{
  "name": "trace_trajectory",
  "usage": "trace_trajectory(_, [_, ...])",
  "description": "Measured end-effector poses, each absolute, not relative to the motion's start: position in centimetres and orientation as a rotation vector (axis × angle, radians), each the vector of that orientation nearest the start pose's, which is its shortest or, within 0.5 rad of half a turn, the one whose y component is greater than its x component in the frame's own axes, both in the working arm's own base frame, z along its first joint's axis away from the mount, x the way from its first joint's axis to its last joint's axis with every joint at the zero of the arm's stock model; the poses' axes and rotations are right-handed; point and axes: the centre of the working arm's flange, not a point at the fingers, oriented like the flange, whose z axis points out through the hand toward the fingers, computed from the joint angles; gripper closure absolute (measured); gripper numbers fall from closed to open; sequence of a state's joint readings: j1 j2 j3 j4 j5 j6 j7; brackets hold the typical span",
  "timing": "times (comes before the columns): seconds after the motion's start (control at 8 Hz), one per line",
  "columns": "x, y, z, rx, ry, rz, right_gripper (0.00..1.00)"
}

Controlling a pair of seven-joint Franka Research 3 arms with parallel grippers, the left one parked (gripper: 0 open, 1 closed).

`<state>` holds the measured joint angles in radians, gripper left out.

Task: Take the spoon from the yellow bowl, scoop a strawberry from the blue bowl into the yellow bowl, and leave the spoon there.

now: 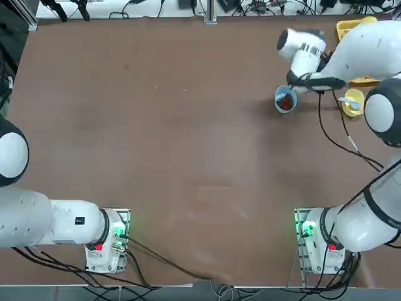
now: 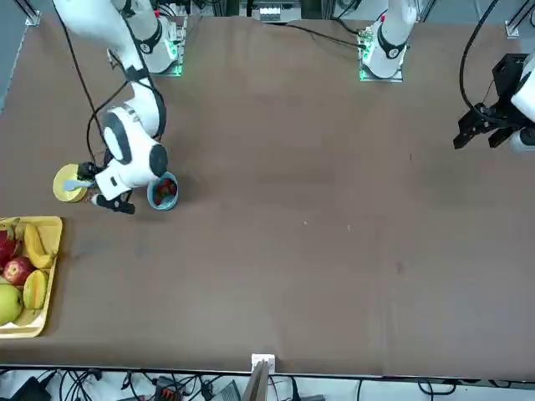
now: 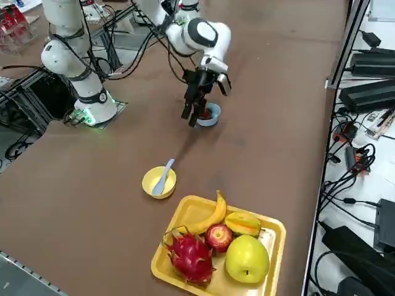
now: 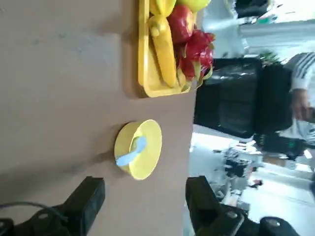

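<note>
My pincer [image 3: 196,111] hangs over the table [image 3: 111,185], just beside the blue bowl [image 3: 212,115], its 2 fingers [image 4: 83,206] spread wide with nothing between them. From the wrist view both fingers stand apart and the yellow bowl [image 4: 139,148] sits beyond the gap, well clear of the tips.

The spoon [image 3: 163,176] lies in the yellow bowl [image 3: 158,182], scoop end down inside and handle resting on the rim, sticking out over it. Nothing of mine touches it.

The blue bowl [image 1: 285,100] stands near the yellow bowl [image 1: 353,102], apart from it, and holds something red [image 2: 166,190]; I cannot tell how many pieces. My wrist partly covers it from above.

Just beyond the yellow bowl, at the table's edge, sits a yellow tray [image 3: 271,231] with a banana [image 3: 210,214], an apple [image 3: 218,237], a dragon fruit [image 3: 188,256] and other fruit.
</note>
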<state>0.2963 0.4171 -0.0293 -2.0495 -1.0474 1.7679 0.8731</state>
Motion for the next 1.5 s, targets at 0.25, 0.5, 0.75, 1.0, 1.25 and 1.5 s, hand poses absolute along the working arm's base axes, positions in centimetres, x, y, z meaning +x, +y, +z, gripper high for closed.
trace_trajectory(0.25, [52.9,5.6,17.9,1.936,0.052,-0.006,0.00])
trace_trajectory(0.5, [51.7,3.7,13.8,1.860,0.094,0.011,0.01])
trace_trajectory(0.75, [50.8,1.8,11.8,1.823,0.135,-0.011,0.04])
trace_trajectory(1.0, [50.6,0.2,11.0,1.811,0.136,-0.034,0.07])
trace_trajectory(1.25, [50.5,-1.0,10.9,1.809,0.120,-0.051,0.11])
trace_trajectory(1.5, [50.5,-2.0,10.7,1.805,0.109,-0.064,0.15])
